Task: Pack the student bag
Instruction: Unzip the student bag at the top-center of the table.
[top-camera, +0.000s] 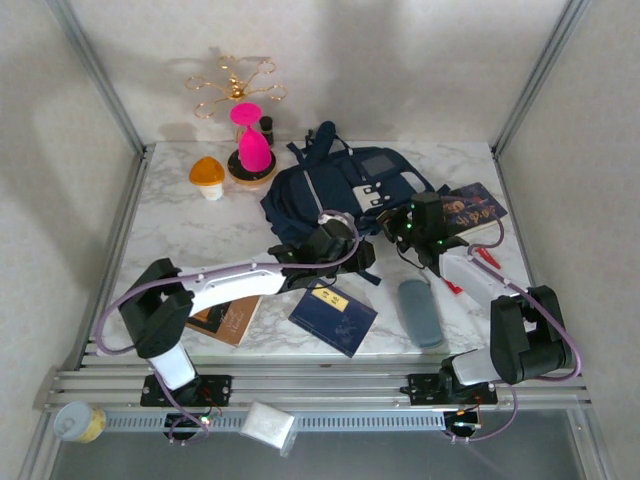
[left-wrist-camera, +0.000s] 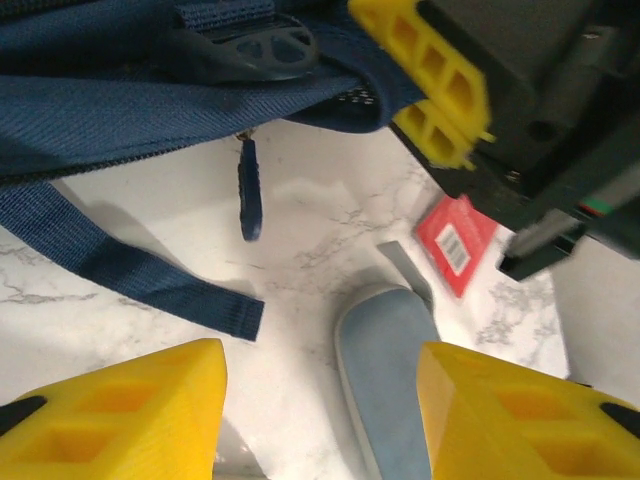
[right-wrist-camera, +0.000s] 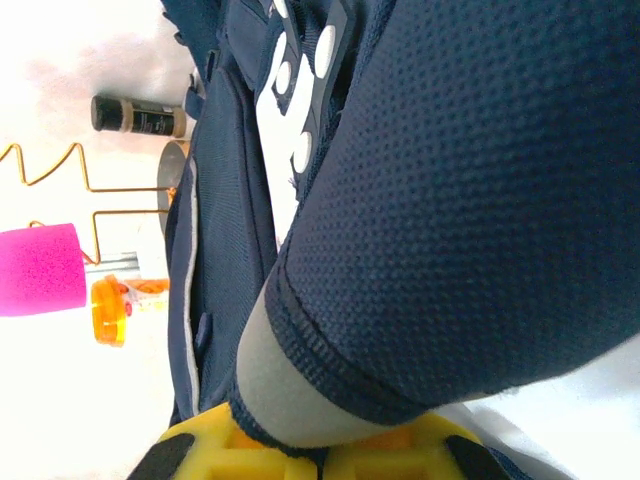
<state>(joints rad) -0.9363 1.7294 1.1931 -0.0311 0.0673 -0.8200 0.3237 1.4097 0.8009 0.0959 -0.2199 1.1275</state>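
**Ana:** Why was the right gripper clamped on the student bag?

**Ben:** As an anchor, I'd judge. Its yellow fingers were pressed together on a padded fold at the bag's near right corner. That would steady or lift the soft fabric while the other arm worked.

**Ana:** And the left gripper?

**Ben:** It was spread, with nothing between its fingers, hovering just beside the bag's near edge. A zipper pull dangled from that edge right ahead of it. My guess was that it was lining up on the pull to open the bag.

**Ana:** Was anything waiting to go in?

**Ana:** I noticed a grey-blue case near the bag's near right side.

**Ben:** Yes, and a small navy book with a yellow label lay near the bag's near edge. Both were within easy reach, though neither was touched.

**Ana:** How did the bag look?

**Ben:** It was large, navy and slumped flat on the marble table, its top pointing away from the arms. It had pale patches and a light stripe on the front, a mesh-textured padded part edged in grey foam, and a loose woven strap trailing off the near edge. It looked limp, so it would likely sag when pulled. I couldn't tell whether the zip was open.
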